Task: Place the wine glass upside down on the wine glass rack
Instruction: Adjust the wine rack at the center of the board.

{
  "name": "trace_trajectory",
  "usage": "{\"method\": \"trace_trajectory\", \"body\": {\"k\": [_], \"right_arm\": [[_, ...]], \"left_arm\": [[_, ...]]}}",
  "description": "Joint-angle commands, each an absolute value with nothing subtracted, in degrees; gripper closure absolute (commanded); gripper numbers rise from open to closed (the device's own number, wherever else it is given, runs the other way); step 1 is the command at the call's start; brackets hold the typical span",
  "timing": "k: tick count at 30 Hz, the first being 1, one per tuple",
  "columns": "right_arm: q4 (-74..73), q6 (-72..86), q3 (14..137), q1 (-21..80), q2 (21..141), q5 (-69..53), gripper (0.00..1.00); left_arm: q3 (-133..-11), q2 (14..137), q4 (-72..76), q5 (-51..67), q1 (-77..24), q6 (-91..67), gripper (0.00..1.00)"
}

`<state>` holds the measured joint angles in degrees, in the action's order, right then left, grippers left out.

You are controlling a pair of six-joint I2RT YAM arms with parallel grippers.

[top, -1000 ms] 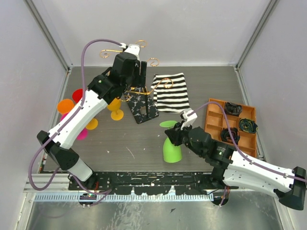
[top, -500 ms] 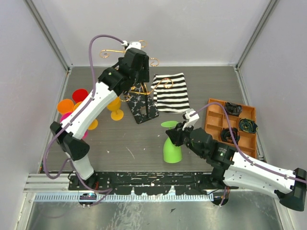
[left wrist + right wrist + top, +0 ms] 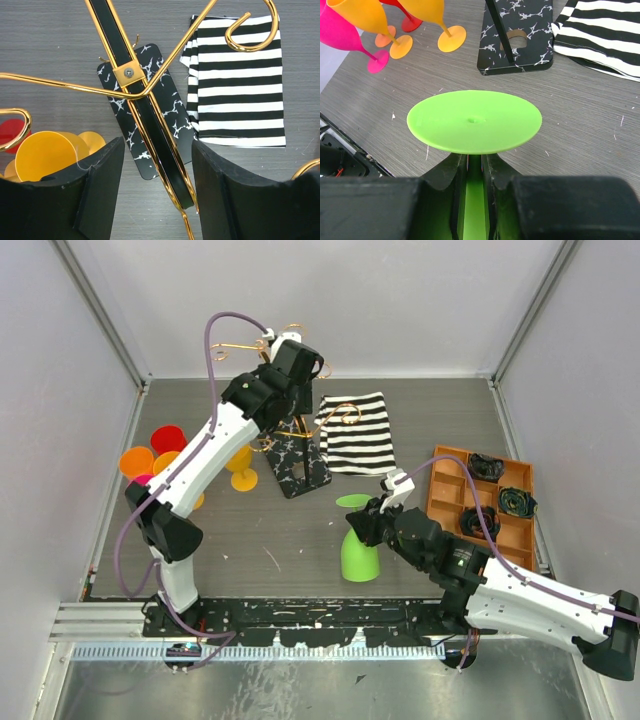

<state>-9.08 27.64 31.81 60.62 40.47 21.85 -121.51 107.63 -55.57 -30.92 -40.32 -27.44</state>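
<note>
The green wine glass [image 3: 359, 555] is held upside down above the table, bowl down and foot up. My right gripper [image 3: 366, 523] is shut on its stem just under the round foot [image 3: 474, 121]. The wine glass rack [image 3: 292, 458] is a gold wire stand on a black marbled base at the back centre. My left gripper [image 3: 297, 398] is open, high over the rack and looking down. In the left wrist view the rack's post [image 3: 131, 85] runs between the open fingers [image 3: 102, 190], without touching them by the look of it.
A black-and-white striped cloth [image 3: 357, 432] lies right of the rack base. Yellow [image 3: 240, 465], orange, red and pink wine glasses [image 3: 150, 455] stand at the left. An orange tray [image 3: 447, 502] with black parts sits at the right.
My left arm has swung right and farther back, bringing its gripper over the rack's post. My right gripper and the green glass have barely moved.
</note>
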Motion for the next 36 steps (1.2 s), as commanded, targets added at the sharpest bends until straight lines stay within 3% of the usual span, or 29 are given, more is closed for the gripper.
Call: {"method": "trace_trajectory", "body": {"k": [1,7,28,36], "right_arm": [[-6.8,28.5,32.0,60.4,39.5,22.8,0.99],[-7.0,28.7,31.6,60.4,39.1,23.2,0.99],[-7.0,28.9,31.4,60.5,40.0,25.4,0.99],[-6.9,28.6,31.8,60.5,40.9,27.1,0.99]], "left_arm": [[-123.1,108.6,-56.3,-31.4,-40.2,-28.4,0.38],[-124.1,109.6,-57.3,-30.3,-40.1,-28.0,0.45],[-124.5,108.1,-55.9,-23.0,-40.1,-18.6,1.0],[-122.3,106.0,-55.1,-19.4,-40.1,-17.6,1.0]]}}
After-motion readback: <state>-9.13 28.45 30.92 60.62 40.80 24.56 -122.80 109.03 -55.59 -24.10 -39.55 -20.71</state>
